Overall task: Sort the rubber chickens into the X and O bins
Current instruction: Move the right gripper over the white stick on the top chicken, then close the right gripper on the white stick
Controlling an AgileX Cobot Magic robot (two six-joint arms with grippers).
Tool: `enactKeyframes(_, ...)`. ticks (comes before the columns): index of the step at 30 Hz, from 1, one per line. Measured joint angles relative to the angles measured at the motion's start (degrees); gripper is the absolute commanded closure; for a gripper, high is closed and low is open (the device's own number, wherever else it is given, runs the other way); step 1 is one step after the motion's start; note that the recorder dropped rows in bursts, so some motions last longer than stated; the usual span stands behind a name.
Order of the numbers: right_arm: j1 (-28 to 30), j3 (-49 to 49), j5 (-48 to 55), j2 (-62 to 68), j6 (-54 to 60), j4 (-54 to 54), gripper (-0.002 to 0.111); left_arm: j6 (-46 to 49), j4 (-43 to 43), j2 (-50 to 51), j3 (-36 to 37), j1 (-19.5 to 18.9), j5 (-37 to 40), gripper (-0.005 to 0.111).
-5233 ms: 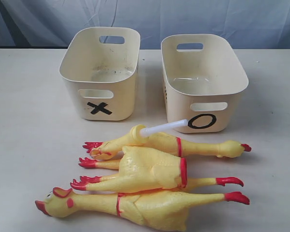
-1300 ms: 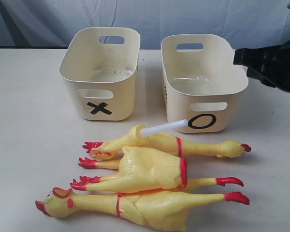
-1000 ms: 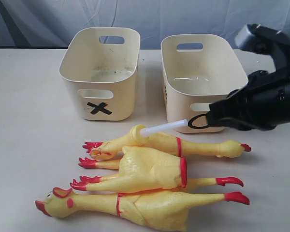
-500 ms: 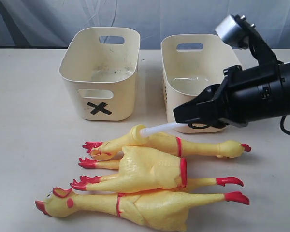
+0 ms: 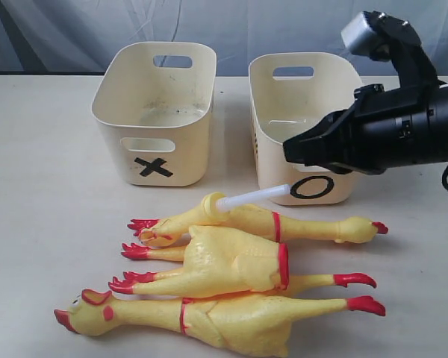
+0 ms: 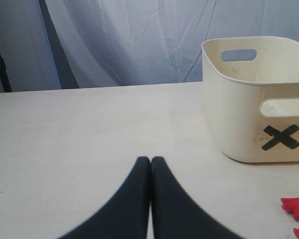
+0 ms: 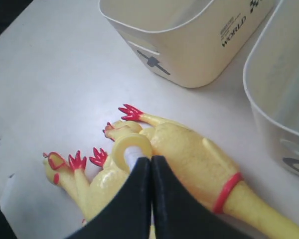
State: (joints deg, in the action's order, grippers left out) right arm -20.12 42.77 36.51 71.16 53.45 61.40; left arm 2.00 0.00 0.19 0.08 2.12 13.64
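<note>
Pale worktop point(image 5: 45, 186) before a grey-blue drape point(image 5: 284, 22). Right hand point(image 5: 290, 153) pinched together, empty, by the O bin point(image 5: 265, 160) front, aimed at the tube chicken point(image 5: 246, 220). Left hand point(image 6: 150, 162) likewise together, beside the X bin point(image 6: 239, 124). Risk of shoving the white tube point(image 5: 254, 195) if lowered unopened; of dragging neighbours too, with three chickens point(image 5: 231, 265) lying in touch. Long axis across the worktop, head toward the O side, feet toward X.
</note>
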Motion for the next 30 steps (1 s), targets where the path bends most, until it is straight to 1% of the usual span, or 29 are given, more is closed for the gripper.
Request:
enactKeyframes(3,0.0,0.0,-0.1,0.6,-1.9,-3.2,0.109,0.0,0.0,0.0,0.0,0.0,0.0,0.107)
enactKeyframes(5,0.0,0.0,0.3,1.3,-2.5,-4.4,0.101,0.0,0.0,0.0,0.0,0.0,0.0,0.107)
enactKeyframes(7,0.0,0.0,1.6,2.2,-2.9,-4.9,0.089,0.0,0.0,0.0,0.0,0.0,0.0,0.107)
enactKeyframes(9,0.0,0.0,2.9,3.0,-3.0,-5.0,0.072,0.0,0.0,0.0,0.0,0.0,0.0,0.107)
enactKeyframes(10,0.0,0.0,3.4,3.3,-3.1,-5.2,0.057,0.0,0.0,0.0,0.0,0.0,0.0,0.107)
enactKeyframes(11,0.0,0.0,4.3,3.5,-3.1,-5.2,0.051,0.0,0.0,0.0,0.0,0.0,0.0,0.107)
enactKeyframes(12,0.0,0.0,4.8,3.6,-3.1,-5.3,0.05,0.0,0.0,0.0,0.0,0.0,0.0,0.107)
enactKeyframes(13,0.0,0.0,5.8,3.7,-3.1,-5.3,0.052,0.0,0.0,0.0,0.0,0.0,0.0,0.107)
enactKeyframes(14,0.0,0.0,6.4,3.8,-3.1,-5.4,0.055,0.0,0.0,0.0,0.0,0.0,0.0,0.107)
enactKeyframes(17,0.0,0.0,7.5,3.8,-3.3,-5.5,0.062,0.0,0.0,0.0,0.0,0.0,0.0,0.107)
enactKeyframes(26,0.0,0.0,5.8,4.9,-2.8,-5.4,0.062,0.0,0.0,0.0,0.0,0.0,0.0,0.107)
enactKeyframes(30,0.0,0.0,6.2,6.5,-2.8,-2.3,0.062,0.0,0.0,0.0,0.0,0.0,0.0,0.107)
